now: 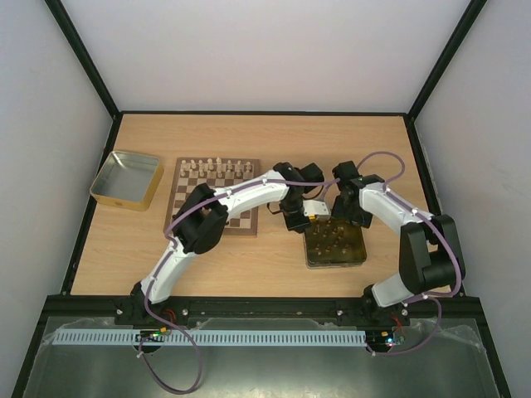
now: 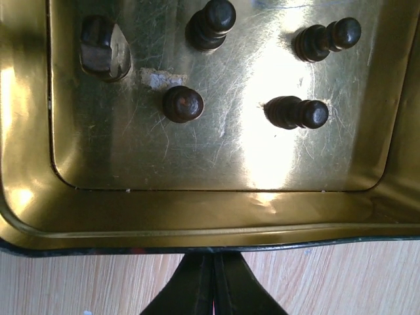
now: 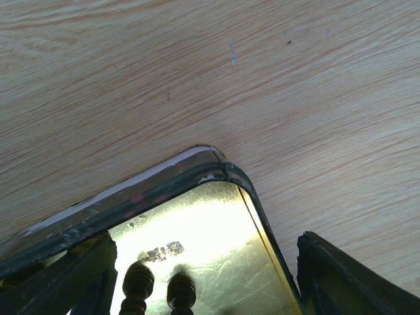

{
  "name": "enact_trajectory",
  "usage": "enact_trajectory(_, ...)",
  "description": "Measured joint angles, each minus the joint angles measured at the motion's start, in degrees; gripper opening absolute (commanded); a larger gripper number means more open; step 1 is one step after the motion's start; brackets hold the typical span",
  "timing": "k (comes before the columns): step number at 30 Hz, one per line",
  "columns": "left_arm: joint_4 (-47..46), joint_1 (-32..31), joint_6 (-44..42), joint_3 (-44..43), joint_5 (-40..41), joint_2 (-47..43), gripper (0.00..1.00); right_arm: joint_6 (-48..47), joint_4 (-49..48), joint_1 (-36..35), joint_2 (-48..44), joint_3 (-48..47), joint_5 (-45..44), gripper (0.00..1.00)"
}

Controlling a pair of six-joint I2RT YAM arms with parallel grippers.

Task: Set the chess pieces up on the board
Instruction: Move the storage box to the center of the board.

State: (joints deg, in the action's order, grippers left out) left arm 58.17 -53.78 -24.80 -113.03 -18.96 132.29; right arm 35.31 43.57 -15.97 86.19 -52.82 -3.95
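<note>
Wooden table, 1 board, 2 gold tins; left end effector together, right end effector apart

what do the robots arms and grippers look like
The left arm and right arm match: white shells between bulky black joints, with a thin purple cable looping along each. The left gripper and right gripper have plain black, tapered fingers.
</note>
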Motion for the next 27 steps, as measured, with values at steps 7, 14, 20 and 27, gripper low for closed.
enact_trajectory(7, 0.1, -0.3, 0.0, -2.2, -0.2, 2.0, 0.02, 0.1, 1.9, 0.5, -1.6, 0.0, -1.0, 0.73)
enact_trajectory(14, 0.1, -0.7, 0.0, -3.2, -0.2, 3.2, 0.02, 0.1, 4.6, 1.0, -5.3, -0.8, -2.3, 0.74)
enact_trajectory(20, 0.1, -1.4, 0.4, -3.7, -0.1, 3.3, 0.02, 0.1, 5.9, 1.2, -7.1, -3.6, -2.5, 0.78)
enact_trajectory(27, -0.3, -1.5, 0.4, -2.8, 0.1, 3.1, 0.02, 1.3, 8.8, 1.4, -8.6, -6.6, -3.8, 0.78)
